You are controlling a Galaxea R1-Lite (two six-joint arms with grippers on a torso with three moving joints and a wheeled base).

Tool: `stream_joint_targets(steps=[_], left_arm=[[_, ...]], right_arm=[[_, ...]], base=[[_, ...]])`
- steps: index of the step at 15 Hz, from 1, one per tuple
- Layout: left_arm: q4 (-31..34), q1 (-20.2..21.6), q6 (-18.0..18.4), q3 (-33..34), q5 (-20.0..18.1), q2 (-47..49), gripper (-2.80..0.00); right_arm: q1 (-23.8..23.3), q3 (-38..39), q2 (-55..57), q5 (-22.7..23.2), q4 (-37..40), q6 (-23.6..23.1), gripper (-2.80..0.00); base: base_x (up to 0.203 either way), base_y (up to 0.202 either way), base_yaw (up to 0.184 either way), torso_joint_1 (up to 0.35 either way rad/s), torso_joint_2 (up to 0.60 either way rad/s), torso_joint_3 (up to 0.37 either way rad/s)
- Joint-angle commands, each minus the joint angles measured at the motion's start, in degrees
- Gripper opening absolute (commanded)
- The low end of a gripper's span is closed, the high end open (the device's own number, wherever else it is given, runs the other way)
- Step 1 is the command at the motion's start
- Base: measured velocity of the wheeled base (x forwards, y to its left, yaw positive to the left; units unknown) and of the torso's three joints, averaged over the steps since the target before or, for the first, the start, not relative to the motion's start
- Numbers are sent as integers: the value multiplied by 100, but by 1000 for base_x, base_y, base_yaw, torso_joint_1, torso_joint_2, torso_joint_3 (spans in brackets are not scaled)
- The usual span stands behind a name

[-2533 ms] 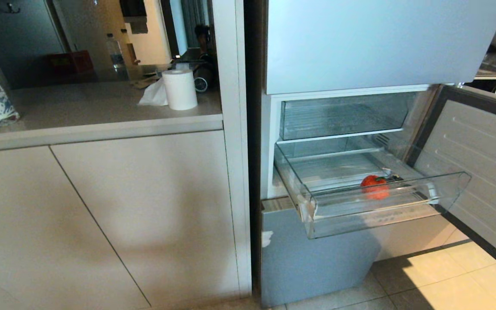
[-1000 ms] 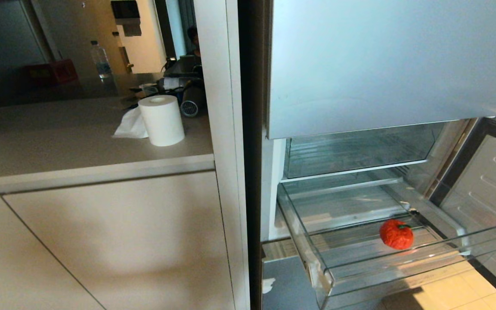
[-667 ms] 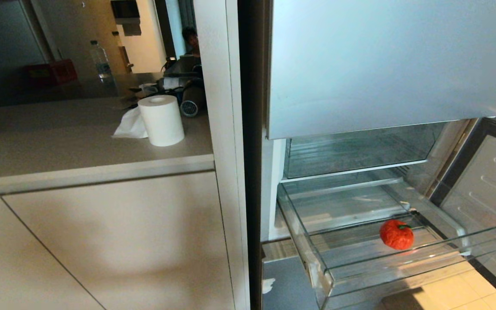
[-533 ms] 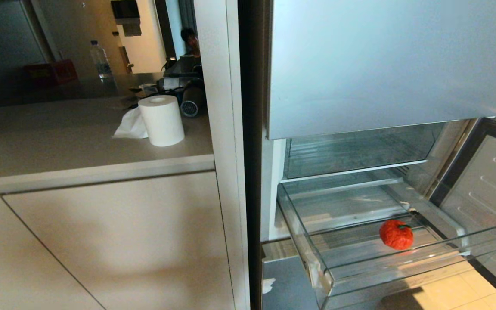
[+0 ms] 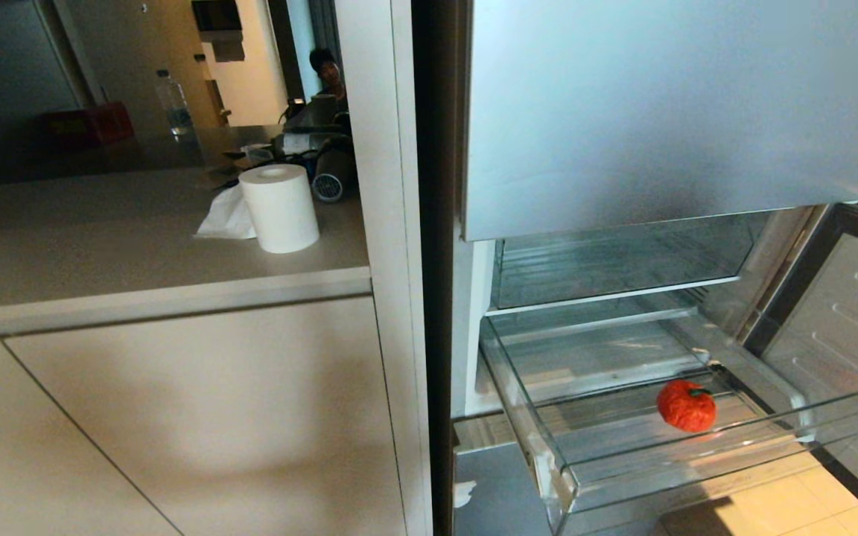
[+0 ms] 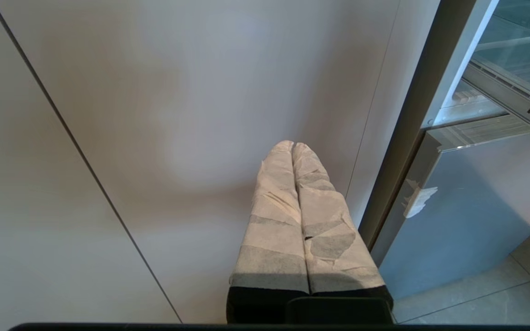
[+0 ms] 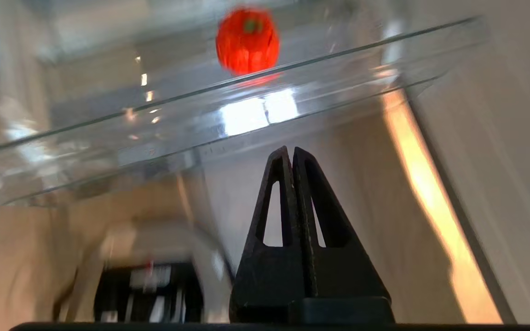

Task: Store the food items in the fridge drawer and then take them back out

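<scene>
A red-orange tomato [image 5: 686, 406] sits alone in the pulled-out clear fridge drawer [image 5: 704, 458], near its front lip. Below and in front of that lip, the right gripper [image 7: 291, 151] angles down with fingers clenched on nothing; the left gripper [image 6: 292, 145], likewise clenched, is parked facing the cabinet door [image 6: 154, 115]. Retrieval looks to be starting: the right must clear the lip, open, and descend on the tomato.

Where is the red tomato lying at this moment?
In the head view, the tomato lies inside the pulled-out clear fridge drawer, toward its right side, just behind the front lip and below the upper clear compartment.
</scene>
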Motion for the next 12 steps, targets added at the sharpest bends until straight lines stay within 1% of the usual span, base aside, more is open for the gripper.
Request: stream_joint_targets(steps=[1,2,4,5,9,12], left_arm=[[-2,2,-1,9,0,-11,-280],[-2,2,-1,9,0,-11,-280],[-2,2,-1,9,0,-11,-280],[-2,2,-1,9,0,-11,-280],[-2,2,-1,9,0,-11,-280],[-2,2,-1,9,0,-11,-280]], right_arm=[[-4,-588,2130,-1,13,38,-115],[3,-772,2559,-7,-95,69,0],[28,-1064,3249,-11,-598,141,0],[31,-1221,3579,-8,-720,167,0],[83,-1789,4711,-19,-1022,271,0],[85,-2241,5320,-8,-1149,327,0]], base=[[0,0,0,0,0,0],[0,0,0,0,0,0],[0,0,0,0,0,0],[0,0,0,0,0,0],[0,0,0,0,0,0],[0,0,0,0,0,0]])
